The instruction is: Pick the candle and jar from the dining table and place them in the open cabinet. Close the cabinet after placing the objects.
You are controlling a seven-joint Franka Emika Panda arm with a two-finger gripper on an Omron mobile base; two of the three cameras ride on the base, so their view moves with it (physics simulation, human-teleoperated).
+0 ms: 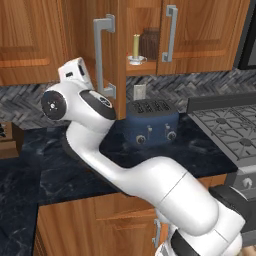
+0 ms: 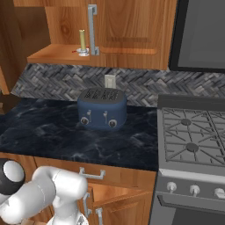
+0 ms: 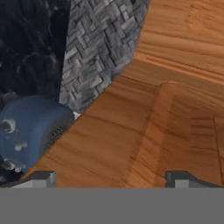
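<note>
Tool (image 3: 111, 178) spread, empty, facing cabinet (image 3: 175, 87) wood; left base view adds jar (image 1: 150, 44) behind candle (image 1: 135, 47).

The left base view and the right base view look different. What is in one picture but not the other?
Left base view: a dark brown jar stands behind the candle, and the open cabinet door with its silver handle is seen edge-on. Right base view: a dark panel hangs above the stove. Both share the yellow candle on the cabinet shelf, the blue toaster, the black marble counter and the stove.
</note>
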